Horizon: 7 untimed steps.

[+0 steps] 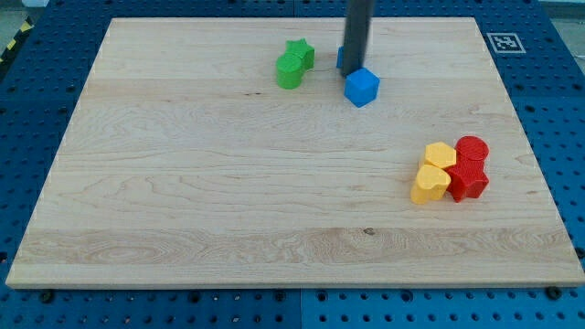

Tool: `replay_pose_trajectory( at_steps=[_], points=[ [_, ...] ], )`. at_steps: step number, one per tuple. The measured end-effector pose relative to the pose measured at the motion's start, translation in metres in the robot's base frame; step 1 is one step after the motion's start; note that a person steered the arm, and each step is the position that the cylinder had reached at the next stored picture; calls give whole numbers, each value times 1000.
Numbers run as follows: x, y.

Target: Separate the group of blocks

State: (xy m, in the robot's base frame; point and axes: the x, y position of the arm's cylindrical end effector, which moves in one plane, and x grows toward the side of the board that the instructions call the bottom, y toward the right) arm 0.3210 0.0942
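Observation:
My tip (353, 72) is at the view's top centre, touching the upper left of a blue cube (362, 87). Another blue block (340, 57) peeks out behind the rod, mostly hidden. To the left, a green star (300, 53) and a green rounded block (290, 70) sit touching each other. At the view's right, a group of touching blocks lies together: two yellow blocks (440, 154) (428, 183), a red cylinder (473, 149) and a red star-like block (468, 178).
The wooden board (183, 183) lies on a blue perforated table. A black-and-white marker tag (504, 42) sits at the board's top right corner.

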Motion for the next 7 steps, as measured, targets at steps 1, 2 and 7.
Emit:
replay_pose_trajectory(
  at_steps=[1,2,7],
  points=[
    [-27,-13],
    [-37,-40],
    [-29,88]
  ],
)
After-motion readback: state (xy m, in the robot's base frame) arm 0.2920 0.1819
